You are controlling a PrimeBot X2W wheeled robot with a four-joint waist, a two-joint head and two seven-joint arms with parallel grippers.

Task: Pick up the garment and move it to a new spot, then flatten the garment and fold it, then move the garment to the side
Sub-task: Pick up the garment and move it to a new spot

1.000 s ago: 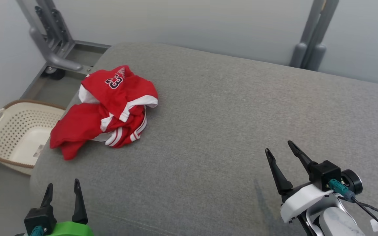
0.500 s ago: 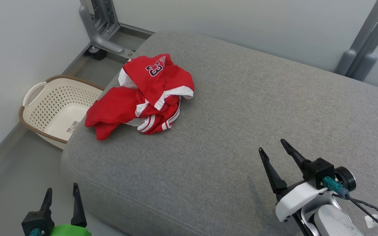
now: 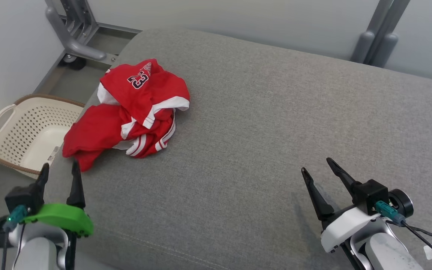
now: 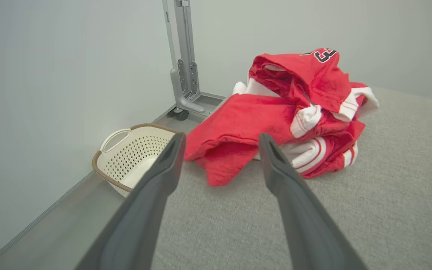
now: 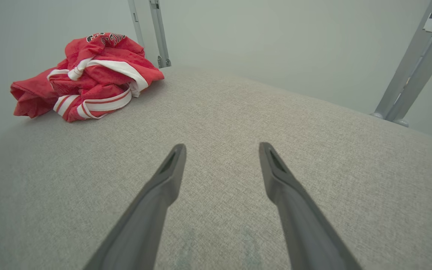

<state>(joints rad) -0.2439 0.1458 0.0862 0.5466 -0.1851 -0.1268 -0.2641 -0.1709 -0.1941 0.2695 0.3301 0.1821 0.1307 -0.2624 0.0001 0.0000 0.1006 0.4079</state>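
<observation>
The garment (image 3: 126,116) is a crumpled red jersey with white trim and a dark number, heaped near the left end of a grey cushion (image 3: 276,123). In the left wrist view the garment (image 4: 283,112) lies just ahead of the fingers. My left gripper (image 3: 60,170) is open, just short of the garment's near red corner, touching nothing. My right gripper (image 3: 317,167) is open over bare cushion at the lower right, far from the garment (image 5: 84,78). In the wrist views the left gripper (image 4: 221,138) and right gripper (image 5: 222,148) hold nothing.
A cream perforated basket (image 3: 9,127) with a brown rim sits on the floor left of the cushion, also seen as a basket (image 4: 126,150) past my left fingers. Grey metal frame legs (image 3: 77,41) stand at the back left and back right (image 3: 377,41), before a pale wall.
The head camera swung left then back right. My left gripper has risen and come forward toward the garment's near corner. The right gripper and the garment have stayed put.
</observation>
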